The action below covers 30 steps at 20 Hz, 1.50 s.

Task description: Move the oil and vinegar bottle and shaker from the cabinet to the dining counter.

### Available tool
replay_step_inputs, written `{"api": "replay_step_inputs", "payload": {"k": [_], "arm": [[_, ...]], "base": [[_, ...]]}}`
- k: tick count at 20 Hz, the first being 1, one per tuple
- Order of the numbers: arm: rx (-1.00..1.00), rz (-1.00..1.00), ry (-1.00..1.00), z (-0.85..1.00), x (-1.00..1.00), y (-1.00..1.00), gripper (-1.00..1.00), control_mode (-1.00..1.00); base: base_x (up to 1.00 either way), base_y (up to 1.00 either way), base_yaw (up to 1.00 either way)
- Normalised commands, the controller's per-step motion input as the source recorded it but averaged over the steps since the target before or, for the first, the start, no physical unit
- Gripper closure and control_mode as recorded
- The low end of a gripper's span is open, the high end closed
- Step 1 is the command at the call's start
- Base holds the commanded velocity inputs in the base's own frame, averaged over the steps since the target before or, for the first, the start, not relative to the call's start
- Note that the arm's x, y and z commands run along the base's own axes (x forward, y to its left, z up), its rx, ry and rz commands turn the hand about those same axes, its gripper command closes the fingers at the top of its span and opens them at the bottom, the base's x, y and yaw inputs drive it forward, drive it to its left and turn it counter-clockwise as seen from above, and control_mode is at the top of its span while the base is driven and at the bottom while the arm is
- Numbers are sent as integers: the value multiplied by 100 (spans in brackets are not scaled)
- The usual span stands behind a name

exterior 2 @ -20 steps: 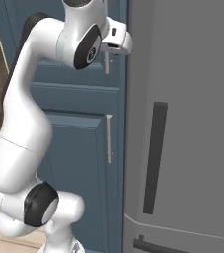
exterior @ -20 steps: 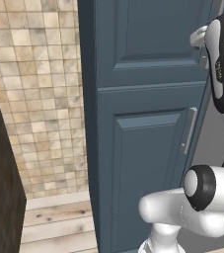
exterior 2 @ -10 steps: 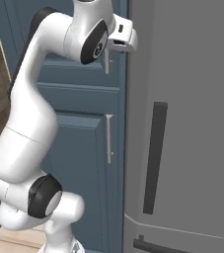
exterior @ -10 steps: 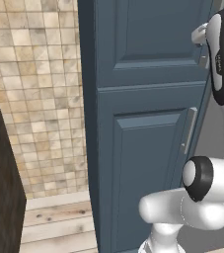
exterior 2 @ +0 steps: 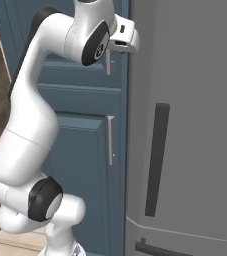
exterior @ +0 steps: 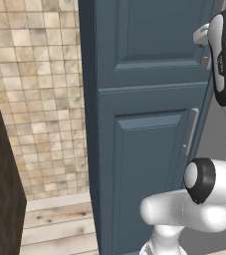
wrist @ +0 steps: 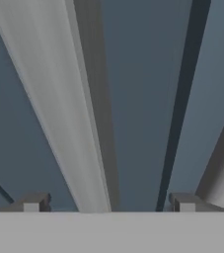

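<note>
The cabinet (exterior: 144, 74) is a tall slate-blue panelled unit with both doors closed, so the oil and vinegar bottle and the shaker are hidden. The dining counter is out of view. My gripper (wrist: 108, 202) is up at the upper door's grey bar handle (wrist: 79, 148). It is open, and the handle runs between its two dark fingertips (wrist: 32, 202), nearer the left one. From the right base view the hand (exterior 2: 122, 36) sits right against that upper handle (exterior 2: 108, 62), at the door's right edge.
A second grey bar handle (exterior: 189, 132) is on the lower door. A grey fridge (exterior 2: 200, 100) with a dark vertical handle (exterior 2: 157, 160) stands right of the cabinet. A beige tiled wall (exterior: 40, 99) and wooden floor (exterior: 59, 224) lie to the left, beside a dark panel (exterior: 0, 199).
The hand has stayed at the upper handle, shifting only slightly. The arm's lower links have swung a little. The cabinet doors have not moved.
</note>
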Motion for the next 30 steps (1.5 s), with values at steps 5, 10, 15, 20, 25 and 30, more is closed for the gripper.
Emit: {"api": "replay_step_inputs", "payload": {"k": [5, 10, 15, 20, 25, 30], "arm": [[0, -2, -5, -10, 21, 2, 100, -100], [0, -6, -1, -5, 42, 4, 100, -100], [2, -3, -5, -5, 41, 13, 100, -100], [4, 0, -5, -3, 12, 17, 100, -100], [7, 4, 0, 0, -34, 14, 100, -100], [5, 8, 0, 1, -48, 17, 100, -100]], "base": [[0, 0, 0], [0, 0, 0], [0, 0, 0], [0, 0, 0], [0, 0, 0], [0, 0, 0]]}}
